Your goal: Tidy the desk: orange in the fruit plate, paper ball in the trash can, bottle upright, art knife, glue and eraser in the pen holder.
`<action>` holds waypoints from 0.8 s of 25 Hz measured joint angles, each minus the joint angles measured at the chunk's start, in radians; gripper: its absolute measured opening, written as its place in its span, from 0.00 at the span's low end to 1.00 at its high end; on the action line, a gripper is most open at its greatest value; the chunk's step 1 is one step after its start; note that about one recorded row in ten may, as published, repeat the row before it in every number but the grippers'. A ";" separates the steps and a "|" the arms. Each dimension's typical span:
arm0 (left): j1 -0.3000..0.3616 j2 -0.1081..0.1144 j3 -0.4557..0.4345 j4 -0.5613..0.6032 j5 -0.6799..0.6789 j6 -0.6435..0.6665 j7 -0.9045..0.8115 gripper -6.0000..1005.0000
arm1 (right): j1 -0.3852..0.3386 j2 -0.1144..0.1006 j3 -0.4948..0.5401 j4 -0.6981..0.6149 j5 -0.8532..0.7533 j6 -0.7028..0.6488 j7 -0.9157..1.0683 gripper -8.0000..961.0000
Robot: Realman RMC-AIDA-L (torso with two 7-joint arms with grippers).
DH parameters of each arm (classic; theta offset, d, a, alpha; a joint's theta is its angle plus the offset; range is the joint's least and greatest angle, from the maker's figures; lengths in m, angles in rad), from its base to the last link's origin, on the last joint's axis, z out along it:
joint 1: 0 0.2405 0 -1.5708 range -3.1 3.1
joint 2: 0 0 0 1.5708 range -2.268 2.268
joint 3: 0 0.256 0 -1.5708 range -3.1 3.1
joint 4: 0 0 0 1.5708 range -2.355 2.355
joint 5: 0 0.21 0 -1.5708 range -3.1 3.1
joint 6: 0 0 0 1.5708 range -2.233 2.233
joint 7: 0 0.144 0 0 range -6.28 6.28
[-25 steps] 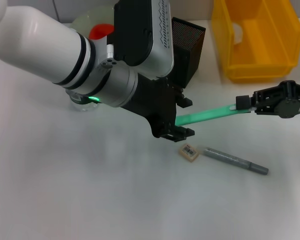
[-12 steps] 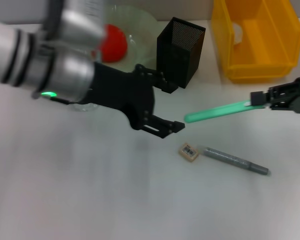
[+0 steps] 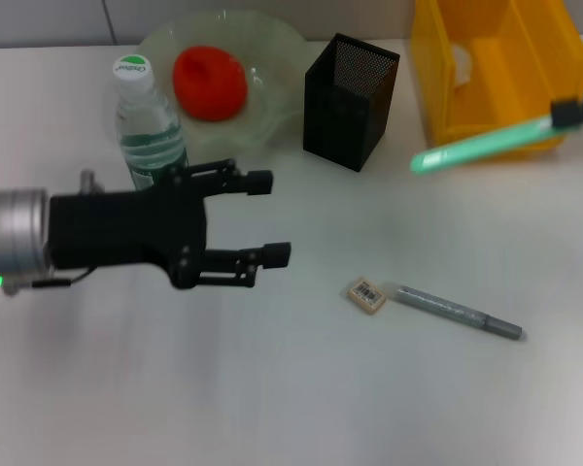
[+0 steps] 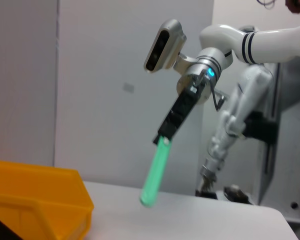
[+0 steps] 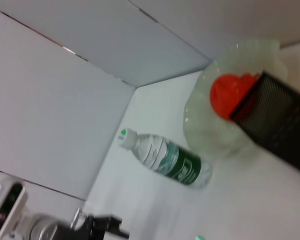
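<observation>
Left hand (image 3: 257,218) hovers well above the surface (image 3: 291,398) at the near left, its two black fingers (image 3: 262,255) spread apart and holding nothing. Just beyond it the bottle (image 3: 146,121) stands upright with its green-and-white cap on top, touching the near rim of the fruit plate (image 3: 277,58), where the orange (image 3: 210,82) lies. Right hand (image 4: 165,134), seen only at the right edge of the head view, is clamped on one end of the green art knife (image 3: 481,144), held tilted in the air in front of the yellow bin (image 3: 496,73). The left wrist view shows that grip plainly, the knife slanting down. Black mesh pen holder (image 3: 350,97) stands between plate and bin. Nearer, the eraser (image 3: 367,294) lies just beside the grey glue stick (image 3: 457,312), both flat on the surface.
</observation>
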 joint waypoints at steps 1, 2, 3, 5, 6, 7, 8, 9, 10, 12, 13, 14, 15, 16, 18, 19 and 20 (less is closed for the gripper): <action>0.006 0.000 -0.019 -0.035 0.000 0.004 0.042 0.83 | 0.017 -0.011 -0.004 -0.028 0.000 -0.006 0.021 0.21; 0.016 -0.001 -0.031 -0.067 0.000 0.005 0.079 0.83 | 0.030 -0.019 -0.009 -0.045 -0.001 -0.009 0.034 0.21; 0.023 -0.001 -0.037 -0.084 -0.001 0.003 0.098 0.83 | 0.048 -0.030 -0.013 -0.065 -0.004 -0.011 0.051 0.22; 0.043 -0.004 -0.041 -0.120 -0.001 -0.009 0.147 0.82 | 0.095 -0.053 -0.019 -0.086 -0.020 -0.013 0.076 0.22; 0.049 -0.005 -0.043 -0.137 -0.001 -0.015 0.167 0.82 | 0.118 -0.064 -0.023 -0.092 -0.030 -0.013 0.085 0.22; 0.053 -0.005 -0.045 -0.151 -0.001 -0.018 0.181 0.82 | 0.145 -0.075 -0.029 -0.095 -0.050 -0.011 0.092 0.23; 0.056 -0.005 -0.048 -0.171 -0.001 -0.021 0.195 0.82 | 0.174 -0.085 -0.034 -0.098 -0.075 -0.006 0.097 0.23; 0.056 -0.005 -0.051 -0.185 -0.001 -0.022 0.202 0.82 | 0.204 -0.091 -0.038 -0.099 -0.103 0.000 0.100 0.23; 0.056 -0.005 -0.054 -0.200 -0.001 -0.023 0.207 0.82 | 0.233 -0.095 -0.041 -0.101 -0.141 0.010 0.101 0.23; 0.056 -0.005 -0.056 -0.206 -0.001 -0.023 0.208 0.82 | 0.289 -0.096 -0.046 -0.102 -0.206 0.035 0.102 0.24; 0.056 -0.005 -0.056 -0.213 -0.001 -0.023 0.208 0.82 | 0.313 -0.095 -0.053 -0.102 -0.237 0.054 0.102 0.24; 0.056 -0.005 -0.056 -0.213 -0.001 -0.023 0.208 0.82 | 0.338 -0.093 -0.064 -0.100 -0.262 0.073 0.102 0.24; 0.056 -0.005 -0.056 -0.217 -0.001 -0.023 0.208 0.82 | 0.359 -0.089 -0.084 -0.099 -0.277 0.093 0.102 0.24; 0.059 -0.006 -0.057 -0.222 -0.001 -0.023 0.208 0.82 | 0.376 -0.085 -0.105 -0.098 -0.286 0.112 0.104 0.25; 0.061 -0.006 -0.058 -0.224 -0.003 -0.022 0.208 0.82 | 0.404 -0.074 -0.155 -0.098 -0.293 0.152 0.111 0.25; 0.064 -0.006 -0.059 -0.225 -0.007 -0.021 0.208 0.82 | 0.422 -0.062 -0.200 -0.097 -0.294 0.188 0.115 0.25; 0.064 -0.006 -0.059 -0.225 -0.007 -0.021 0.208 0.82 | 0.422 -0.062 -0.200 -0.097 -0.294 0.188 0.115 0.25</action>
